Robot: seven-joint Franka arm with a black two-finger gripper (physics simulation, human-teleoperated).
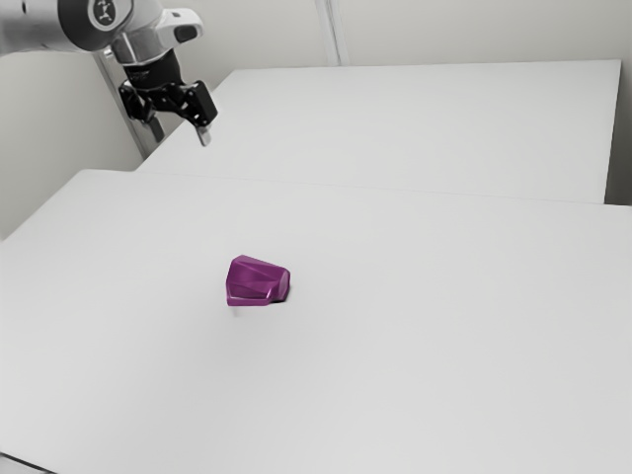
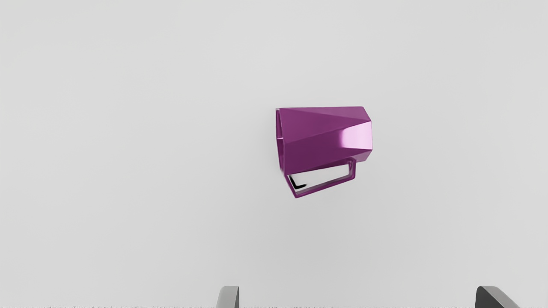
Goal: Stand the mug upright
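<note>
High above the table at the exterior view's upper left, my gripper [image 1: 181,134] hangs well apart from the mug. A faceted purple mug [image 1: 258,281] lies on its side on the white table. In the wrist view the mug [image 2: 323,134] shows its narrow open mouth edge at one end and its angular handle sticking out on the side nearer my fingers. My gripper [image 2: 357,297] is open there, its two fingertips wide apart with nothing between them.
The white tabletop [image 1: 415,365] stretches around the mug. Behind it, a second white surface [image 1: 415,128] reaches toward the wall. A dark thin line [image 1: 28,462] crosses the exterior view's lower left corner.
</note>
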